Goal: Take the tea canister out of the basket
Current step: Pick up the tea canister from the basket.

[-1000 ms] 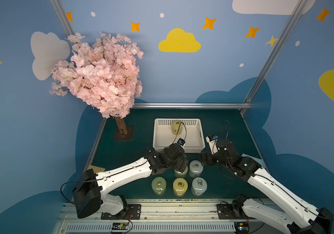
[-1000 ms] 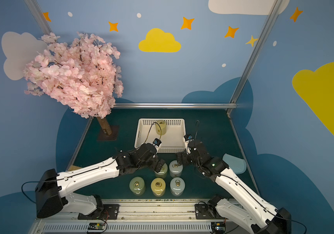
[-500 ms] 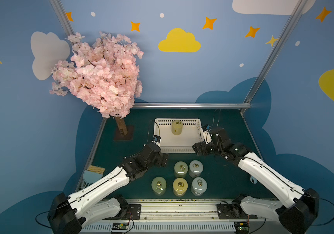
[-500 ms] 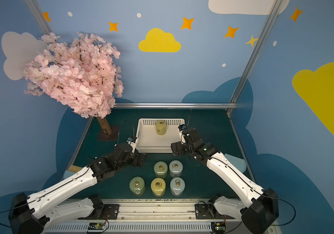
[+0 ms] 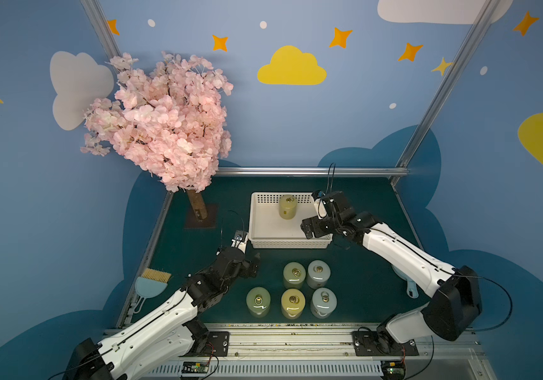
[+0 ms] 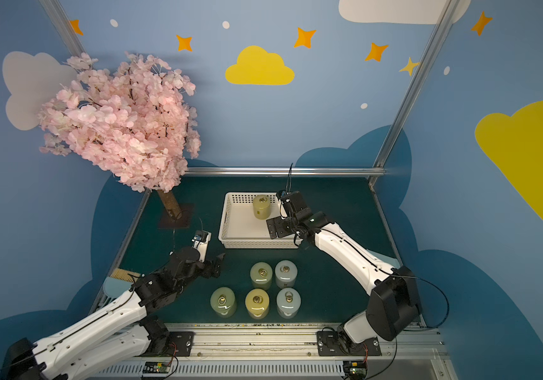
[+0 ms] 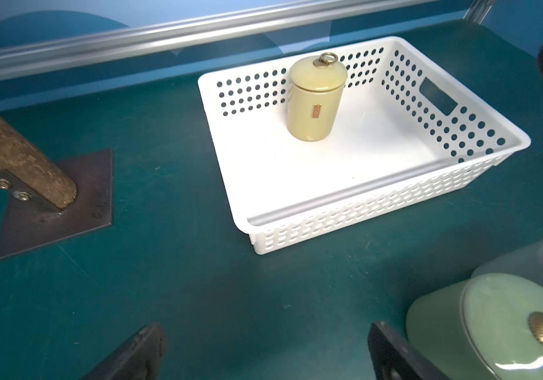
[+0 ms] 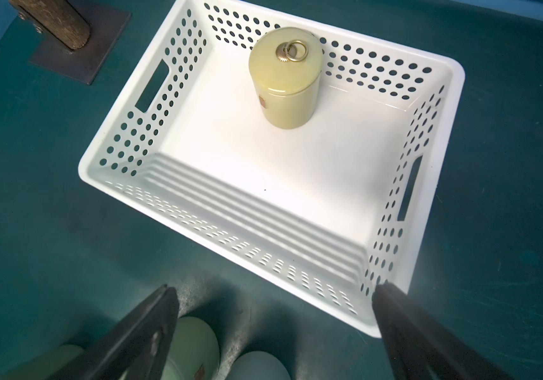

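Tea canister stands upright against the far wall of the basket, long axis vertical. Our right fingers, spread wide and empty, hover over the basket's near right corner. They are nearer than our left fingers, equally wide over the counter. We judge the reach is forward and down.

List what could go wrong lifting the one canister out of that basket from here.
The tea canister stands close to the far wall of the basket; a finger of the open right gripper may catch that wall and drag the basket.
Its glossy body has a separate-looking lid: a high grip could slip or lift only the lid.
Five canisters crowd the table before the basket; setting down there could topple one.
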`<state>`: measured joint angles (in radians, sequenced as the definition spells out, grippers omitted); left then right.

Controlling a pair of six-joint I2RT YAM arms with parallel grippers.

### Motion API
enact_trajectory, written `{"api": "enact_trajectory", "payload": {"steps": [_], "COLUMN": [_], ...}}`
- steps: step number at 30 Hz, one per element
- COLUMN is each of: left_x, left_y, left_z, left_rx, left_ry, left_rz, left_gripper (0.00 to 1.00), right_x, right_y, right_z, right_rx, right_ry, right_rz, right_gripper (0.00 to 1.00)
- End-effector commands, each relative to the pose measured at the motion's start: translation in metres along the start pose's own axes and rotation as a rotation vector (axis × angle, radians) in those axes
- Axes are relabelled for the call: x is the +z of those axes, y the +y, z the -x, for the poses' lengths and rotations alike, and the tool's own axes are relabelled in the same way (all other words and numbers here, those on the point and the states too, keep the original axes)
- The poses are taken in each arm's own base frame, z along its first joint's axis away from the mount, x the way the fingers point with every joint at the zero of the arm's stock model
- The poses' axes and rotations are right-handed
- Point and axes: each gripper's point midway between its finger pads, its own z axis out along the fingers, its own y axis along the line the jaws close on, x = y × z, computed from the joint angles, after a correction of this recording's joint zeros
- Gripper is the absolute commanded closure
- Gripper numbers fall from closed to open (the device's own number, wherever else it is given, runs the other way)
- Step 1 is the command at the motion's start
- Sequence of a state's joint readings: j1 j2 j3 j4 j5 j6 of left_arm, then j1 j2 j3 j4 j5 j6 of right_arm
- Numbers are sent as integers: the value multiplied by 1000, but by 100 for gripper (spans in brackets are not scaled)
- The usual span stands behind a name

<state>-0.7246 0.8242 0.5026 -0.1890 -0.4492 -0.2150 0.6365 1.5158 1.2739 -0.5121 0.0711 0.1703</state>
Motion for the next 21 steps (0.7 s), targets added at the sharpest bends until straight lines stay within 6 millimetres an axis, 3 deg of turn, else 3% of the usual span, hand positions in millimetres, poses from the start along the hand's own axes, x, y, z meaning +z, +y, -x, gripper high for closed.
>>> {"api": "enact_trajectory", "payload": {"steps": [1,5,10,21], "left_x": [-6,-11,-22,-42], "left_y": [6,7,27,43], "left_z": [16,15,17,21], "left_rx": [4,0,-35,-91], "left_ry": [-98,-132,-170,-294], "left_rz": [20,3,93,124], "left_gripper": [0,0,0,0], "right_x": [9,32,54,92], "right_y": [0,1,-1,-3], "right_z": [27,39,55,68], "right_rx": [-12,-8,-6,7], "right_ry": [-56,-49,-47,-34], "right_rz": [-12,-16,-30,-35], "right_gripper": [2,2,2,2]}}
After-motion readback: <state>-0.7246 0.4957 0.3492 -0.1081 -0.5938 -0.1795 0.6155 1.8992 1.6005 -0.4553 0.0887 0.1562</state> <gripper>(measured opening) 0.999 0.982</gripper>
